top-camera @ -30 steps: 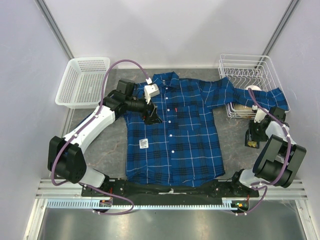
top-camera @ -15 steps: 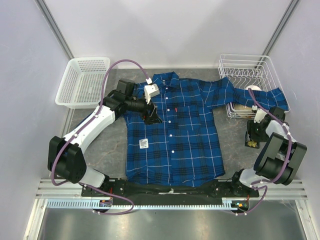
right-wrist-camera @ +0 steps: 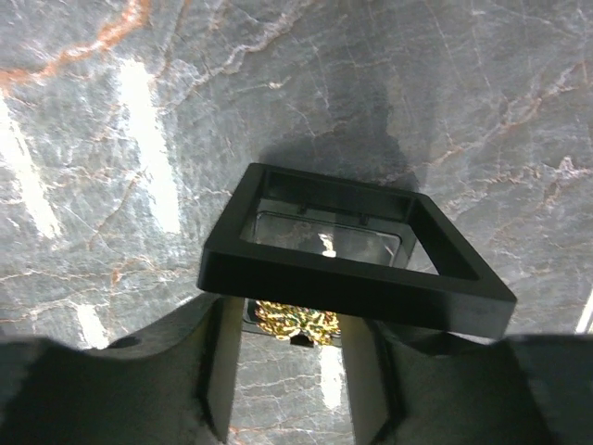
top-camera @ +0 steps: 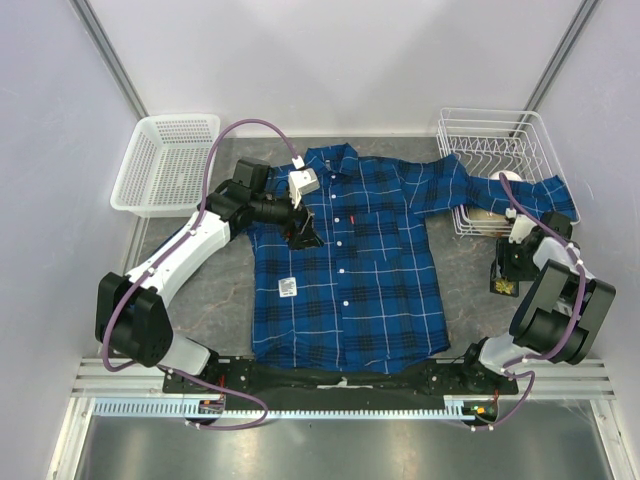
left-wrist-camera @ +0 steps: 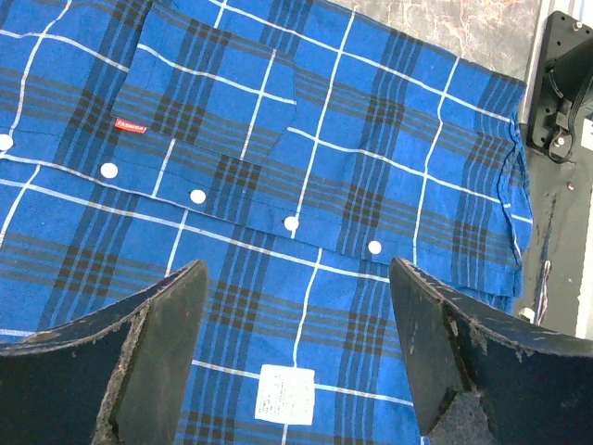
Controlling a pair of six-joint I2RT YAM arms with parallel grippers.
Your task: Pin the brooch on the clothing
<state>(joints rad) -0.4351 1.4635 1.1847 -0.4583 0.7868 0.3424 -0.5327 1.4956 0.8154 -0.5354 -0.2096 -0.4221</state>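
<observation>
Well, across the last second we find almost no change. Only the elbow of the right arm has drifted a little outward, while the right gripper (right-wrist-camera: 293, 311) stays low over the small black case (right-wrist-camera: 371, 278) on the table (top-camera: 465, 270), to the right of the clothing (top-camera: 350, 280) and well apart from it. The brooch (right-wrist-camera: 301, 324) lies under the raised frame of that case, between the two fingers (right-wrist-camera: 222, 362). They stand close at each side of it, but we cannot tell if they already pinch it. The left gripper (left-wrist-camera: 296, 269) has not moved. It hangs spread wide above the chest of the shirt, with the white tag (left-wrist-camera: 285, 394) showing between its fingers. We judge that the pick-up is not finished: the brooch is not lifted, and the pinning cannot begin yet.
</observation>
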